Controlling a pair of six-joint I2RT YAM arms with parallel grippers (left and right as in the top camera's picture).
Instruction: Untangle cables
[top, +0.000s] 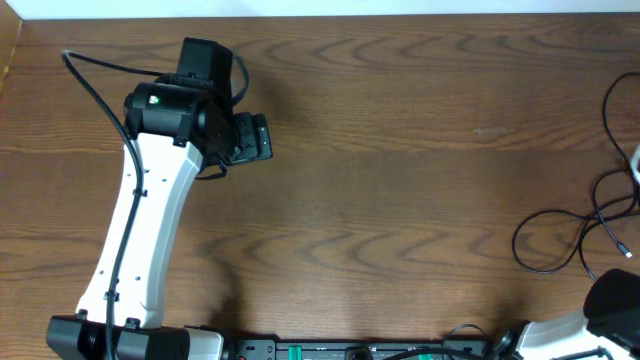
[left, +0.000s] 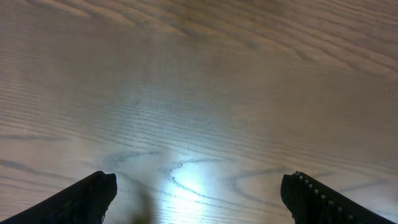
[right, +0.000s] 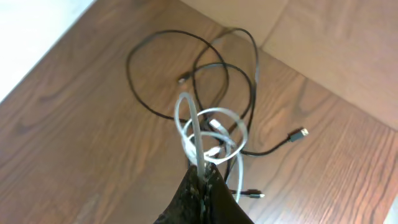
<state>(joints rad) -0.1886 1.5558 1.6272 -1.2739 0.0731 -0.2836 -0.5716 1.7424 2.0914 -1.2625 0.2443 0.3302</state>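
Observation:
In the right wrist view my right gripper (right: 204, 171) is shut on the white cable (right: 214, 127). That cable rises from the closed jaws in small loops. The black cable (right: 163, 37) spreads in wider loops on the wood behind and threads through the white loops. One of its plugs (right: 300, 133) lies to the right. From overhead the black cable (top: 548, 240) lies at the table's far right edge, with a bit of white cable (top: 636, 160) at the frame border. My left gripper (left: 199, 190) is open over bare wood at the far left (top: 252, 138), well away from both cables.
The left arm (top: 140, 230) runs from the near edge up to the back left. Part of the right arm (top: 612, 305) shows at the bottom right corner. The table's right edge (right: 323, 81) passes just behind the cable pile.

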